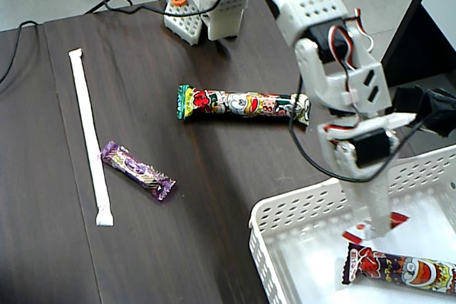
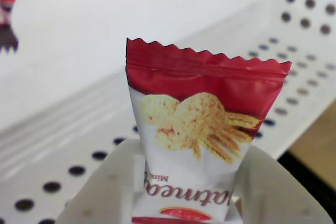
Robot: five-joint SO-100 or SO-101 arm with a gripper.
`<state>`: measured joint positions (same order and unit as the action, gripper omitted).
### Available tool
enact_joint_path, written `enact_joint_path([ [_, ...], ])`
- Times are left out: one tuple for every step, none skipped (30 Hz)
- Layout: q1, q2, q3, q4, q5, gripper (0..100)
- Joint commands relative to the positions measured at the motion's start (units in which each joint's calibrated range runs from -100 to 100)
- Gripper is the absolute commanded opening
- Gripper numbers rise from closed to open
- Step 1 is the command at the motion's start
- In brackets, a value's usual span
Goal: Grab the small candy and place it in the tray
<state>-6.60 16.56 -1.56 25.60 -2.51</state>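
Jaws tight on small candy (image 2: pixel 202 129) over tray (image 1: pixel 299 211)

1. The fixed view looks steeply down from above onto the dark wooden counter (image 1: pixel 199 197), facing the arm's white base at the top edge, far enough off to take in most of the surface.
2. The wrist view sits very close behind the jaws, looking along them at the white perforated plastic tray (image 2: pixel 294 51).
3. Both views share that tray (image 1: pixel 299 211) and the small red-and-cream wrapped candy (image 1: pixel 370 227) (image 2: pixel 199 129).
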Motion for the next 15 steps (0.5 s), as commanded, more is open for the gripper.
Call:
enact_joint_path([
  [-1.17,-1.45,-7.85,0.77,-0.01,1],
  [-1.32,-1.28,-7.85,1.12,-0.01,1],
  [-1.46,-0.87,-7.85,1.20,-0.01,1],
  [-1.54,-0.70,-7.85,1.29,-0.01,1],
  [-1.91,-0.61,-7.67,1.46,-0.01,1],
  [-2.05,-0.53,-7.30,1.46,-0.01,1],
  [-2.05,-0.53,-7.03,1.54,-0.01,1],
  [-2.05,-0.53,-6.94,1.63,-0.01,1],
  [-2.05,-0.53,-6.94,1.63,-0.01,1],
  [-2.05,-0.53,-6.94,2.23,-0.01,1],
  [-2.05,-0.53,-6.94,3.00,-0.01,1],
  [-2.13,-0.53,-6.94,3.60,-0.01,1],
  [-2.20,-0.53,-6.94,4.03,-0.01,1],
  [-2.27,-0.53,-6.94,4.28,-0.01,1],
  [-2.35,-0.53,-6.94,4.28,-0.01,1],
])
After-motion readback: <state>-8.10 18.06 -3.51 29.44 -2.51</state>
